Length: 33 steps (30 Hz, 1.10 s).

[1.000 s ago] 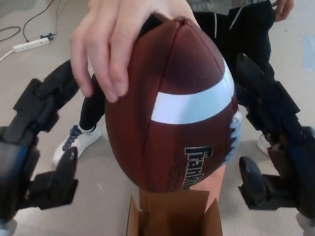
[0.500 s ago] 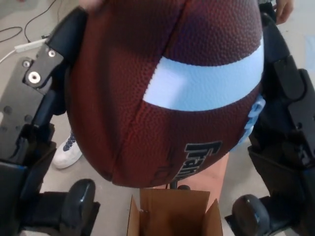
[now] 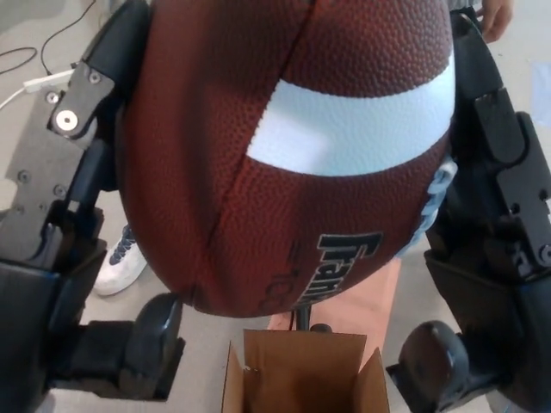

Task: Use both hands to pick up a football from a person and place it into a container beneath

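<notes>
Football (image 3: 293, 146) clamped between both hands, hanging nose-down directly above open cardboard box (image 3: 301, 374). Left hand (image 3: 82, 232) pressed on one flank, right hand (image 3: 491, 241) on the other, fingers closed against leather. Best lowered straight, squeeze kept even, tip centred between flaps, both sides released together.

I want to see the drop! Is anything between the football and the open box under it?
Nothing in the head view: the football hangs just above the cardboard box, with a pink surface and a black post showing through the gap.
</notes>
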{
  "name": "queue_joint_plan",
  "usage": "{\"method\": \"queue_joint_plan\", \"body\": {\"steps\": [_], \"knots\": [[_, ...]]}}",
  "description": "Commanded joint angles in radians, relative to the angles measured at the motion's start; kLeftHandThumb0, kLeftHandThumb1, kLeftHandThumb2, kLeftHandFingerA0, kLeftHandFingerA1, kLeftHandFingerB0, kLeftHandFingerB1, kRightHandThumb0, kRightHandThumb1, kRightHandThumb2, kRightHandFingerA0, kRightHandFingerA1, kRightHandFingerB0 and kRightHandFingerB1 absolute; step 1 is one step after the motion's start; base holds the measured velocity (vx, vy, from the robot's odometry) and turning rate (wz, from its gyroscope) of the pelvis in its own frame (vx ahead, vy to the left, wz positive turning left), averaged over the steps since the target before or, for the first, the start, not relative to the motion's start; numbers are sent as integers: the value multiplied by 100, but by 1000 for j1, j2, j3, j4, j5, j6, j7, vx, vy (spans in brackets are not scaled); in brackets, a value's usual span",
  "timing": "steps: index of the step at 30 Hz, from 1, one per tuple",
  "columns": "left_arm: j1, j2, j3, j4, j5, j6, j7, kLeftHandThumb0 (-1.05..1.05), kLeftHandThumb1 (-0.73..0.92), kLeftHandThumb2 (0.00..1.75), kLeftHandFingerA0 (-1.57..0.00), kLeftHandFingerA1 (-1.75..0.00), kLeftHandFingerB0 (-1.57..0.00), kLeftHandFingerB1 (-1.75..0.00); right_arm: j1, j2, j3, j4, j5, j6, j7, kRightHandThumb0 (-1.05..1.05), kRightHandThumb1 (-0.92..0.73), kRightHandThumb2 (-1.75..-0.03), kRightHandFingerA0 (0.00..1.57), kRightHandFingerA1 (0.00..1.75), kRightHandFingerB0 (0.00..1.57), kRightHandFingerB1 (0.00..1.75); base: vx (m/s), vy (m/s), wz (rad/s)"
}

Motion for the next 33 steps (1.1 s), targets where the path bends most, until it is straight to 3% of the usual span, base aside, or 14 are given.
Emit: {"method": "queue_joint_plan", "body": {"steps": [1, 2, 4, 5, 6, 7, 9, 10, 11, 17, 18, 19, 23, 33], "knots": [[-29, 41, -74, 0, 21, 33, -88, -88, 75, 113, -12, -24, 0, -26, -7, -21, 62, -14, 12, 70, 80, -91, -74, -112, 0, 12, 0, 15, 0, 0, 0], [-23, 37, -87, 14, 22, 30, -87, -91, 80, 112, -10, -26, -10, -26, -9, -20, 61, 7, 4, 65, 76, -94, -78, -114, 0, 7, 0, 9, 0, 0, 0], [-13, 32, -103, 34, 22, 21, -87, -91, 80, 112, -10, -26, -10, -26, -12, -19, 59, 37, -10, 53, 72, -94, -78, -114, 0, 7, 0, 9, 0, 0, 0], [-21, 31, -116, 53, 29, 24, -87, -91, 80, 86, -11, -27, -7, -24, -10, -15, 62, 47, -19, 54, 64, -93, -81, -114, 0, 8, 0, 8, 0, 0, 0], [-32, 29, -133, 76, 38, 28, -87, -91, 80, 86, -11, -27, -7, -24, -8, -9, 66, 60, -30, 54, 55, -93, -81, -114, 0, 8, 0, 8, 0, 0, 0], [-46, 22, -154, 108, 38, 28, -89, -90, 80, 110, -10, -25, -10, -25, -10, 3, 72, 87, -46, 43, 40, -88, -82, -113, 0, 10, 0, 10, 0, 0, 0], [-52, 22, -164, 122, 38, 25, -86, -90, 80, 110, -10, -25, -10, -25, -11, 7, 75, 100, -51, 37, 32, -88, -82, -113, 0, 10, 0, 10, 0, 0, 0], [-65, 15, -182, 144, 51, 28, -79, -89, 82, 111, -9, -19, -9, -23, -15, 15, 79, 111, -63, 49, 18, -78, -92, -70, 0, 24, 0, 18, 0, 0, 0], [-104, -12, -221, 207, 79, 39, -65, -86, 79, 110, 0, -16, -14, -28, -27, 35, 79, 148, -86, 71, -9, -82, -82, -113, 0, 12, 0, 13, 0, 0, 0], [-211, -88, -280, 407, 131, 22, -22, -80, 77, 110, 0, -20, -18, -30, -63, 86, 53, 264, -101, 106, -72, -83, -83, -114, 0, 11, 2, 14, 0, 0, 0], [-220, -99, -284, 431, 132, 16, -16, -77, 92, 71, -2, -21, -9, -24, -67, 89, 49, 275, -108, 109, -80, -82, -84, -115, 0, 12, 1, 15, 0, 0, 0], [-236, -138, -291, 487, 124, 7, 5, -78, 73, 108, 0, -25, -17, -36, -76, 89, 36, 301, -118, 110, -90, -85, -87, -116, 0, 9, 1, 12, 0, 0, 0], [-289, -223, -301, 662, 119, -78, 39, -79, 76, 108, 0, -26, -15, -36, -107, 96, 5, 372, -142, 123, -126, -87, -89, -117, 0, 9, 1, 11, 0, 0, 0], [-425, -313, -253, 1012, 99, -165, 40, -73, 73, 107, -2, -32, -8, -39, -212, 73, -92, 575, -117, 158, -120, -78, -86, -118, 0, 17, 0, 19, 0, 0, 0]]}}
